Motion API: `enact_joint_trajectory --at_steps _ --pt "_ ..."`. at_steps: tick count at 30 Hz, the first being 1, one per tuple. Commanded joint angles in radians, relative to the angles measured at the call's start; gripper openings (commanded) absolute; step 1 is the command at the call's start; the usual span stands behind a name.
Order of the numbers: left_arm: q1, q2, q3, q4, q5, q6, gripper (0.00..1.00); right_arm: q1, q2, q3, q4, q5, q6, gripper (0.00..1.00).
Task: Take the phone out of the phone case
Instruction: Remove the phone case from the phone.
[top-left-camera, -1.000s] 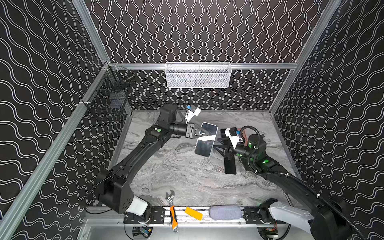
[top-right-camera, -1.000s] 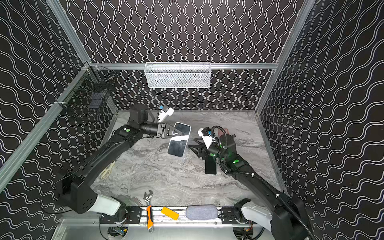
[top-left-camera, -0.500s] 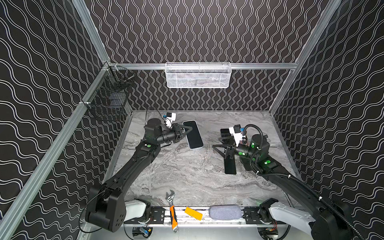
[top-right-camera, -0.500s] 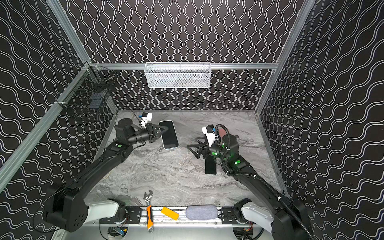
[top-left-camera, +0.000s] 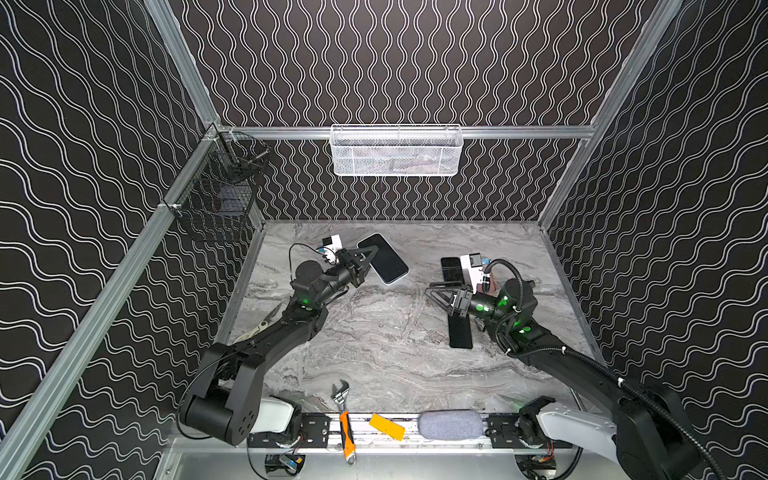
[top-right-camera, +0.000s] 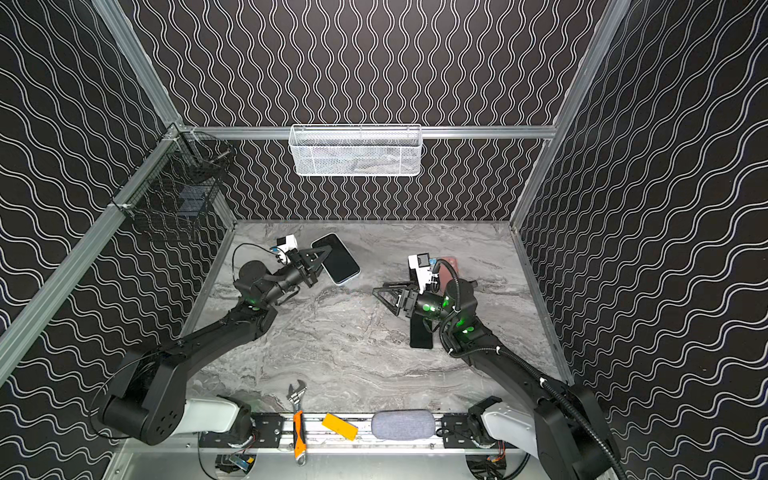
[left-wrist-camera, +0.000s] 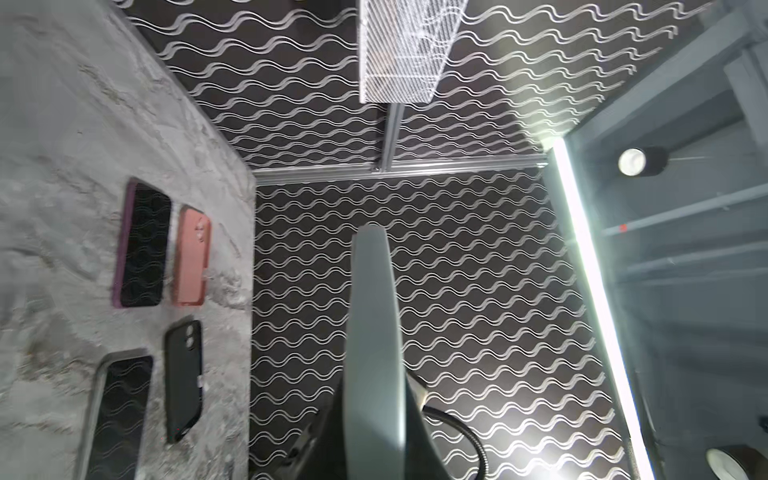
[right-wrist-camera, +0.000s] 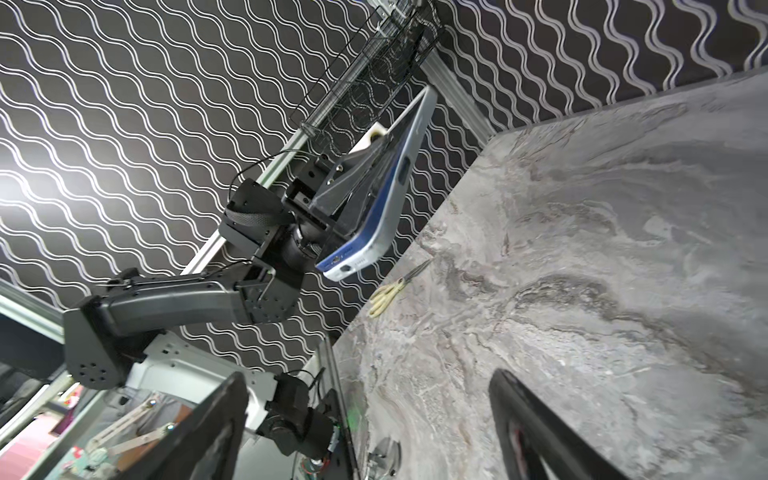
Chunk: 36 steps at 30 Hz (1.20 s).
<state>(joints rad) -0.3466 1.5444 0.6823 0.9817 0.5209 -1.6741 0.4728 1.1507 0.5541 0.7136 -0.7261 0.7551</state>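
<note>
The phone, dark-screened with a blue and white rim, hangs tilted above the back left of the table with a pale case still on it. My left gripper is shut on its long edge. In the left wrist view an empty black phone case lies flat near the right wall. My right gripper stands open and empty over the right half of the table. Under its wrist lies a black slab; I cannot tell whether it is that case.
A purple-cased phone, a pink case and a grey-rimmed phone lie at the right. Scissors sit by the left wall, a wrench at the front. A white basket hangs on the back wall.
My left arm has carried the phone from the table's middle to the back left. My right gripper has opened wide and stayed about where it was.
</note>
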Motion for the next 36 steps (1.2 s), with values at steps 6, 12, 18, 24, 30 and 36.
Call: enact_joint_trajectory --at_steps 6,12,18,24,30,36 --pt "-0.046 0.056 0.034 0.154 -0.029 -0.041 0.0 0.058 0.07 0.018 0.166 0.053 0.08 0.92" --pt "-0.053 0.068 0.05 0.161 -0.019 -0.038 0.0 0.084 0.116 0.03 0.221 0.076 0.106 0.91" --pt "-0.058 0.075 0.058 0.164 -0.005 -0.046 0.0 0.089 0.145 0.032 0.257 0.093 0.122 0.91" --pt "-0.066 0.055 0.054 0.166 -0.002 -0.042 0.0 0.089 0.16 0.048 0.261 0.094 0.126 0.91" --pt "-0.076 0.033 0.039 0.166 -0.012 -0.041 0.0 0.089 0.177 0.067 0.252 0.091 0.119 0.9" --pt "-0.087 0.021 0.036 0.166 -0.014 -0.041 0.0 0.089 0.194 0.075 0.267 0.089 0.121 0.9"
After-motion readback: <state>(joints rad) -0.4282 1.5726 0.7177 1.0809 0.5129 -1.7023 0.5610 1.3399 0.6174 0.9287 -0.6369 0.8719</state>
